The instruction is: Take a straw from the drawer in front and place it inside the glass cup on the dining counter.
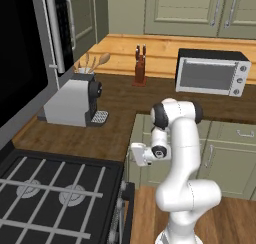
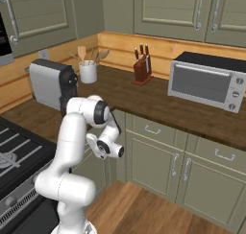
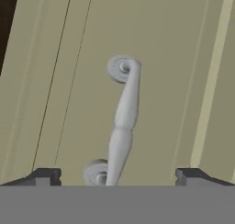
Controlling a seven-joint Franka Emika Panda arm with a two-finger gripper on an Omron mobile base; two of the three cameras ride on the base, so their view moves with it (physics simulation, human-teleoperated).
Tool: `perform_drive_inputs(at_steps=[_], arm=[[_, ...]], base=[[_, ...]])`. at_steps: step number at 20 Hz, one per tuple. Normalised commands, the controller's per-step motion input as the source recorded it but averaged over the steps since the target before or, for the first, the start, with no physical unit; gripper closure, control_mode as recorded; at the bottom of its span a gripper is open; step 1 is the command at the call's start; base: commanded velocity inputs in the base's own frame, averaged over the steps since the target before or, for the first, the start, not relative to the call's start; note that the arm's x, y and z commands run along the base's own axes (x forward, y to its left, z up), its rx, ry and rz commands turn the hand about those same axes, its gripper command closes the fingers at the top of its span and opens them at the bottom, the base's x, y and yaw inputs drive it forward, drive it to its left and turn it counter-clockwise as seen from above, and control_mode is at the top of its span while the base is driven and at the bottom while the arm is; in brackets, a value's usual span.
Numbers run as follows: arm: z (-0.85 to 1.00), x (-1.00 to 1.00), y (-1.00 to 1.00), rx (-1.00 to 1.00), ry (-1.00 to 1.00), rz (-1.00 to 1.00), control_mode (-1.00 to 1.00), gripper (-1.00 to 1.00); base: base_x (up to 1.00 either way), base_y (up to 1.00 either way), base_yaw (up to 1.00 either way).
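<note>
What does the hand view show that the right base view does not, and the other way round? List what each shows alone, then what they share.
Hand view alone: a close look at one pale grey handle on a sage-green front, with the open gripper tips standing to either side of it, not touching it.
Right base view alone: the dark wood worktop carrying a coffee machine, utensil holder, knife block and toaster oven.
Shared: sage-green cabinetry with grey handles.
</note>
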Motion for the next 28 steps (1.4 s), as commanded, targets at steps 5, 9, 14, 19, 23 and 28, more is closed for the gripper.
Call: perform_drive_inputs(at_steps=[5, 9, 14, 19, 23, 28], arm=[[-0.32, 0.31, 0.00, 0.00, 0.00, 0.00, -1.00, -1.00], [-0.06, 0.32, 0.11, 0.00, 0.00, 0.00, -1.00, -1.00], [0.00, 0.23, 0.36, -0.01, 0.00, 0.00, -1.00, -1.00], [0.00, 0.24, 0.40, -0.02, 0.00, 0.00, -1.00, 1.00], [0.00, -0.05, 0.00, -0.03, 0.00, 0.00, -1.00, 1.00], [0.00, -0.45, -0.65, 0.00, -0.04, 0.00, -1.00, 1.00]], base=[[0.00, 0.00, 0.00], [0.00, 0.00, 0.00], [0.00, 0.00, 0.00], [0.00, 0.00, 0.00], [0.00, 0.00, 0.00], [0.00, 0.00, 0.00]])
